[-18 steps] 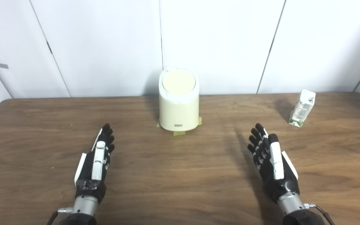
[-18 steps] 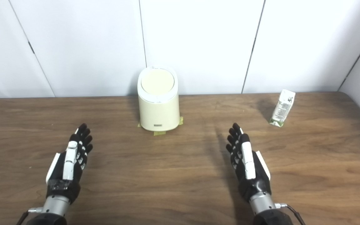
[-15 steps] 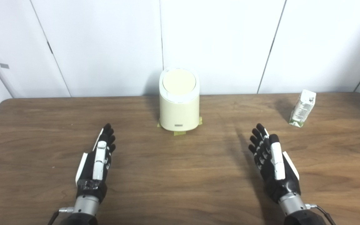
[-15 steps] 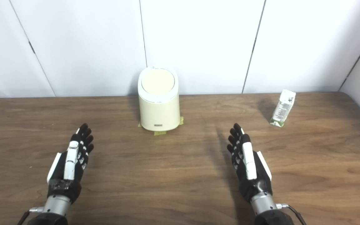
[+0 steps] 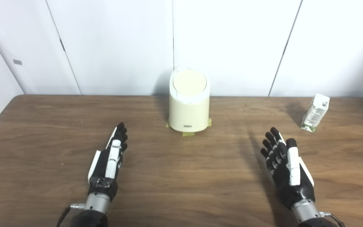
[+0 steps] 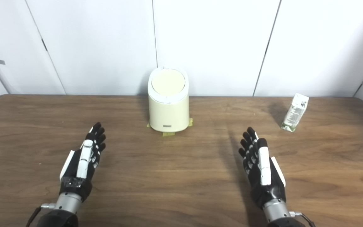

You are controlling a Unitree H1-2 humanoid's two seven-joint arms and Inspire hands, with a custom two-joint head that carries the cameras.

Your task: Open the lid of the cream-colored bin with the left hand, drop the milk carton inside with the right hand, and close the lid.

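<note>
The cream-colored bin (image 5: 189,108) stands at the back middle of the wooden table (image 5: 181,176), its round lid (image 5: 189,81) shut. A small white and green milk carton (image 5: 315,112) stands upright at the back right. My left hand (image 5: 109,162) hovers open over the table, in front of the bin and to its left, holding nothing. My right hand (image 5: 287,170) is also open and empty, in front of the carton and a little to its left.
Yellow tape tabs (image 5: 188,134) stick out from under the bin's base. White wall panels (image 5: 232,44) rise right behind the table's far edge. Bare wood lies between the two hands.
The whole picture has shifted to the right, so the camera has turned left. Both hands keep their open pose and the bin and carton stand as before.
</note>
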